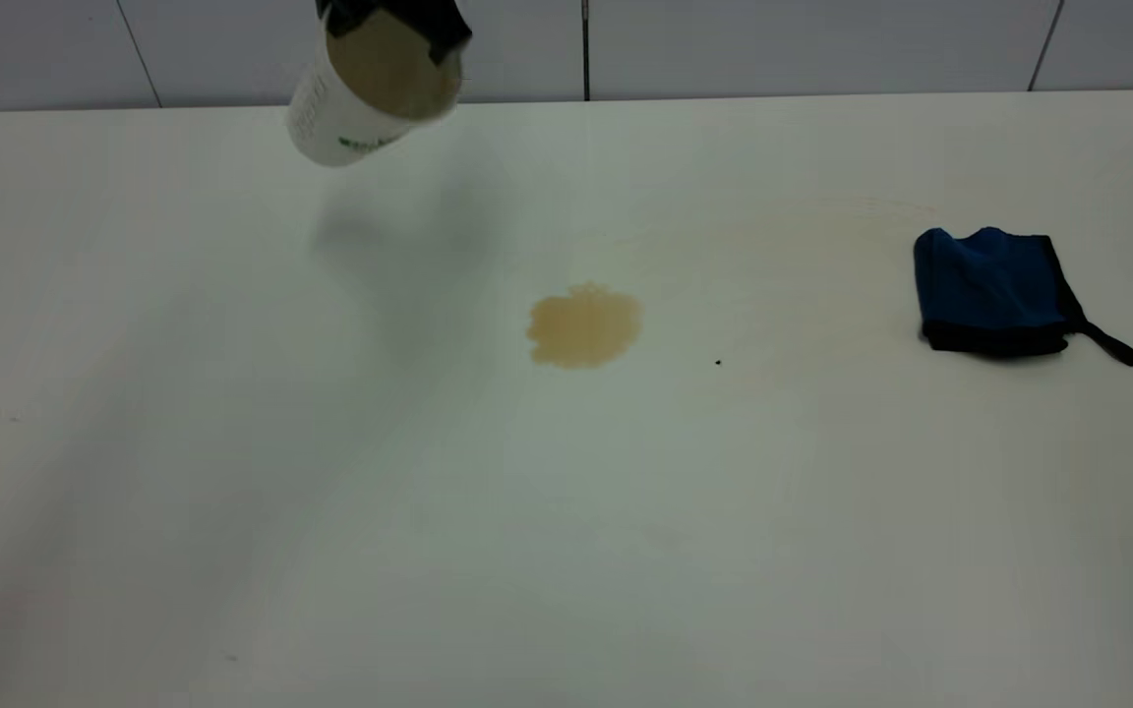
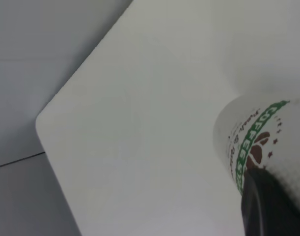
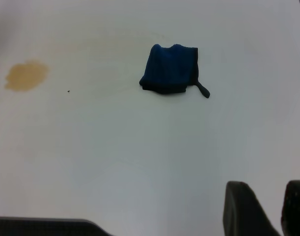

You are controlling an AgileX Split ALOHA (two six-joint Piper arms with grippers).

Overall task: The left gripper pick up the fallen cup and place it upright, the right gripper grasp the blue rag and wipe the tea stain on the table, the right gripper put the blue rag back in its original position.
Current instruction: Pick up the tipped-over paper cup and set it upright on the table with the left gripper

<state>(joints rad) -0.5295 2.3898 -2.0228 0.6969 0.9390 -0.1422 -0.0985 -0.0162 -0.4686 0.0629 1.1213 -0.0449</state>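
My left gripper [image 1: 397, 22] is shut on the rim of a white paper cup [image 1: 350, 113] with green print. It holds the cup tilted in the air above the table's far left part, with the brown inside facing the camera. The left wrist view shows the cup [image 2: 253, 132] with a dark finger [image 2: 267, 206] on it. The tan tea stain [image 1: 584, 325] lies mid-table and also shows in the right wrist view [image 3: 26, 75]. The folded blue rag [image 1: 994, 290] lies at the right [image 3: 170, 69]. My right gripper [image 3: 282, 206] hovers well away from the rag, empty, its fingertips partly open.
The white table [image 1: 566, 541] ends at a grey tiled wall [image 1: 773, 44] behind. A rounded table corner [image 2: 41, 125] shows in the left wrist view. A small dark speck [image 1: 718, 362] lies right of the stain. Faint dried rings mark the table near the rag.
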